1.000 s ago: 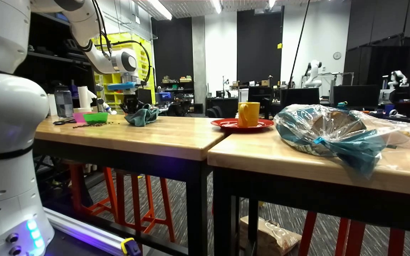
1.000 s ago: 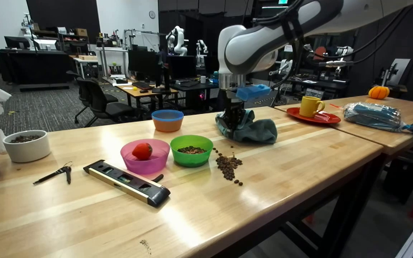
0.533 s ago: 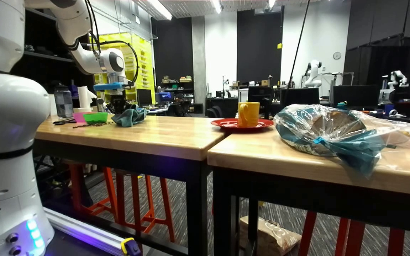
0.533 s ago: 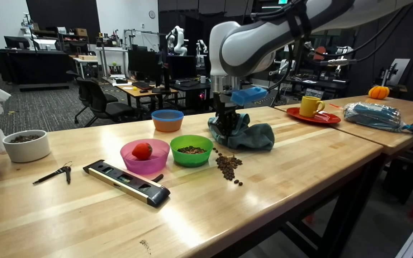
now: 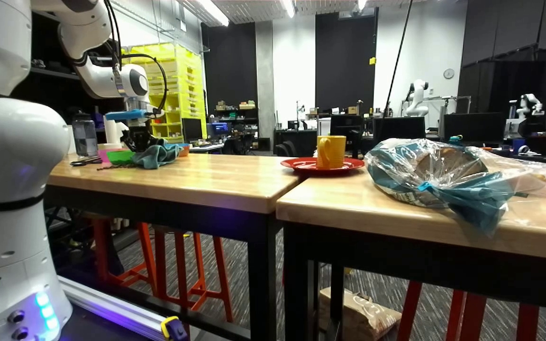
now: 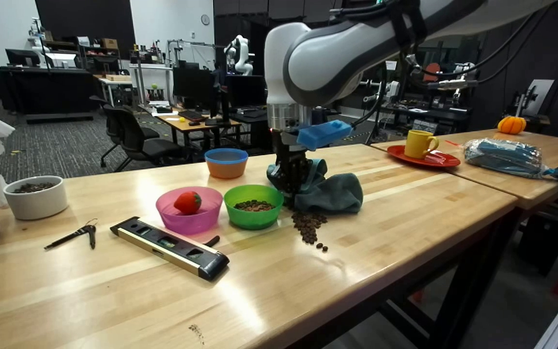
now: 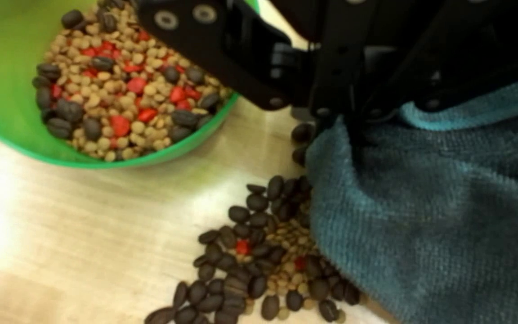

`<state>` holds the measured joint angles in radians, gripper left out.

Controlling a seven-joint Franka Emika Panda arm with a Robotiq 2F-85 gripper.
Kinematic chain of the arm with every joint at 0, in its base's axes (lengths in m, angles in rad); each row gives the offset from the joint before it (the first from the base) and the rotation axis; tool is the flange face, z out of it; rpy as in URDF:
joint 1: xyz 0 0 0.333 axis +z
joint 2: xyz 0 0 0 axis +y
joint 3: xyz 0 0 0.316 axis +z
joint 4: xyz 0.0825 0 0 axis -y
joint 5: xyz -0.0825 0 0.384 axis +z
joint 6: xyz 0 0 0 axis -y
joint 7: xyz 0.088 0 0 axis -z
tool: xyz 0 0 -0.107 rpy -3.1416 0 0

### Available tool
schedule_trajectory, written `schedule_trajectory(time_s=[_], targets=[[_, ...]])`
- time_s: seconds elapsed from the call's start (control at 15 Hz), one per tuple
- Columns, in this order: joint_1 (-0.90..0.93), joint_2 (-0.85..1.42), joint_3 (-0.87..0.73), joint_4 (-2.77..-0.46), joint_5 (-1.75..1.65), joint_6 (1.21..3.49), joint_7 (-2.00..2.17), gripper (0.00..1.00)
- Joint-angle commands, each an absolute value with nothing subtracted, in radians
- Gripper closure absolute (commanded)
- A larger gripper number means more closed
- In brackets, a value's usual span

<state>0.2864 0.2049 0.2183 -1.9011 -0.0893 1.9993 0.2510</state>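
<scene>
- The gripper (image 6: pixel 289 196) is nearing the green bowl (image 6: pixel 252 221), dragging the blue-green cloth (image 6: pixel 332 193) along.
- The cloth is hiding some of the loose beans (image 6: pixel 309 226).
- The green bowl and the pink bowl (image 6: pixel 193 224) with its strawberry (image 6: pixel 188 202) are shifting slightly away.
- In an exterior view, the orange-and-blue bowl (image 5: pixel 184 150) is emerging from behind the cloth.

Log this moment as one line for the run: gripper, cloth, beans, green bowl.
Gripper: closed, pinching teal cloth | Cloth: bunched on tabletop, edge at loose dark beans | Green bowl: beside gripper, contact unclear
</scene>
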Motion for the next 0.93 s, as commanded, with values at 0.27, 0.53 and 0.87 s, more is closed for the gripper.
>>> schedule_trajectory(time_s=[0.27, 0.53, 0.87], targets=[[0.319, 0.217, 0.232, -1.951, -0.096, 2.031, 0.298, 0.98], [0.307, 0.194, 0.225, -1.976, -0.106, 2.032, 0.267, 0.98], [0.3, 0.178, 0.225, -1.998, -0.128, 2.04, 0.18, 0.98]])
